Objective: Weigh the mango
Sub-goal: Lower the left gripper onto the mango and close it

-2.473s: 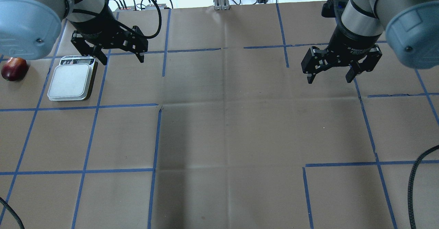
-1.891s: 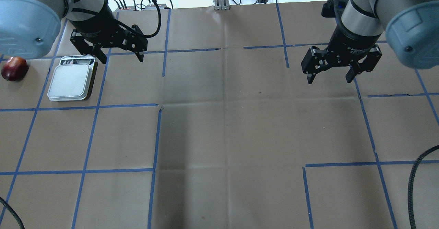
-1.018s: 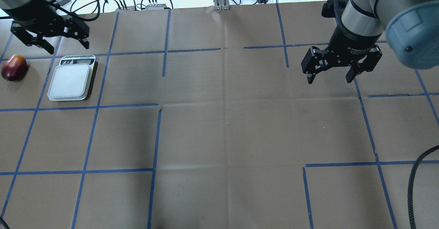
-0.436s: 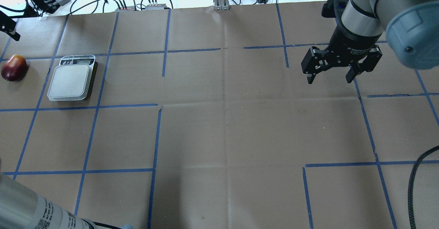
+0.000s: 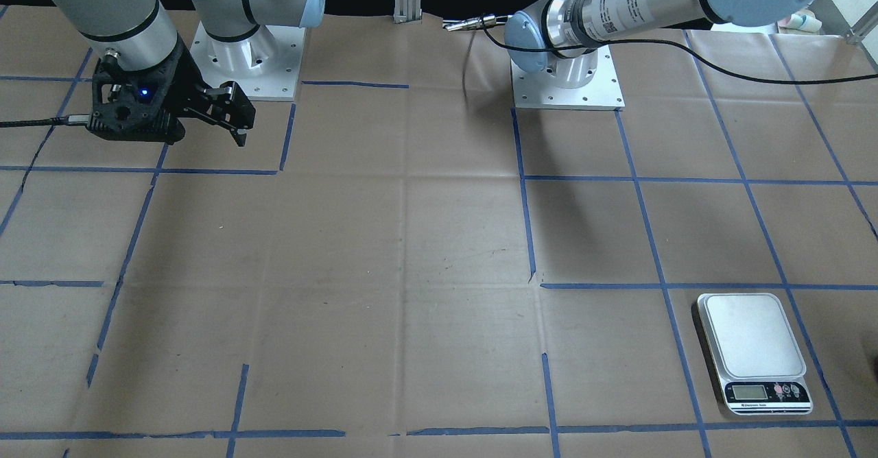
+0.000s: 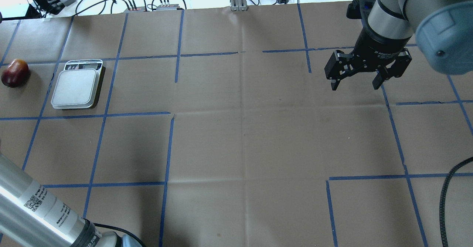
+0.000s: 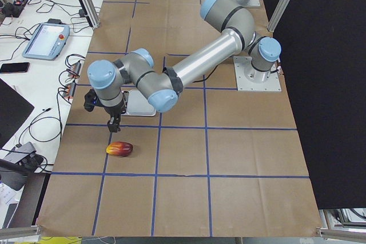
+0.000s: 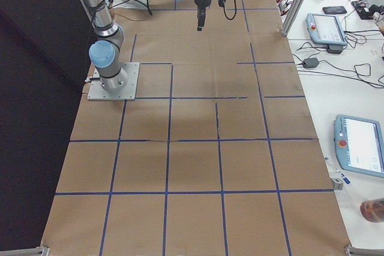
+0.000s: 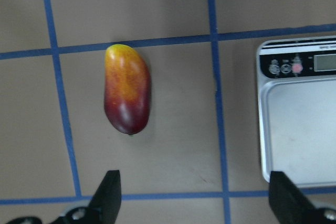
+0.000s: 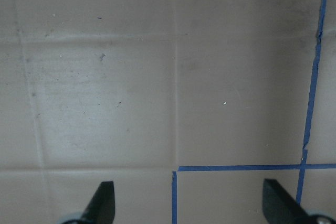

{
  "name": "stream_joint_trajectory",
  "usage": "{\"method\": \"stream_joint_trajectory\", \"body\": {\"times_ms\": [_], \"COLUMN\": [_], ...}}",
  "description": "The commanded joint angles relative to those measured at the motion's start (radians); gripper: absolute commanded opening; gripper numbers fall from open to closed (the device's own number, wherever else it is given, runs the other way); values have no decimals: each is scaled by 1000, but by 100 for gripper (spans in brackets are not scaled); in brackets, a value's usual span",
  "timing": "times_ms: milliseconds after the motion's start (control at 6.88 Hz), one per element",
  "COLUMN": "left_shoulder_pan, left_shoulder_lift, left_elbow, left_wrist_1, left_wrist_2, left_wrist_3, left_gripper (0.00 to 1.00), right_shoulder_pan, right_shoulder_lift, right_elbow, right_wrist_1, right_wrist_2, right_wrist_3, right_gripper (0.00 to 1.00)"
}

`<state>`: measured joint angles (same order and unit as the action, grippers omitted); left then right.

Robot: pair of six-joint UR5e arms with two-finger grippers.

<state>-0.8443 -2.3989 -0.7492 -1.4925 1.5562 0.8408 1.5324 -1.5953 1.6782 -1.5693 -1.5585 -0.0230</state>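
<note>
Near left, the left arm stretches across the corner. Its left gripper hangs above the paper-covered table, fingers spread wide, holding nothing. Just beyond them the mango lies on its side on the left part of the table. A blue tape line runs between it and the scale on its right. Far right, the right gripper hovers, fingers apart, empty.
</note>
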Motion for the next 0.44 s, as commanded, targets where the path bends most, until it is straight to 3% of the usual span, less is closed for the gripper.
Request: {"method": "stream_joint_trajectory", "body": {"times_ms": [0, 291], "left_shoulder_pan": [14, 13], "left_shoulder_lift": [-156, -228], "left_elbow": [190, 225], "left_wrist_1": [-20, -28], "left_wrist_2": [-15, -19], "left_wrist_3": [32, 29], "left_gripper": [100, 100], "right_shoulder_pan": [0, 0], "right_shoulder_lift": [0, 0], "right_elbow": [0, 0], "right_wrist_1": [0, 0], "right_wrist_2": [0, 0], "right_wrist_3": [0, 0], "right_gripper": [100, 100]}}
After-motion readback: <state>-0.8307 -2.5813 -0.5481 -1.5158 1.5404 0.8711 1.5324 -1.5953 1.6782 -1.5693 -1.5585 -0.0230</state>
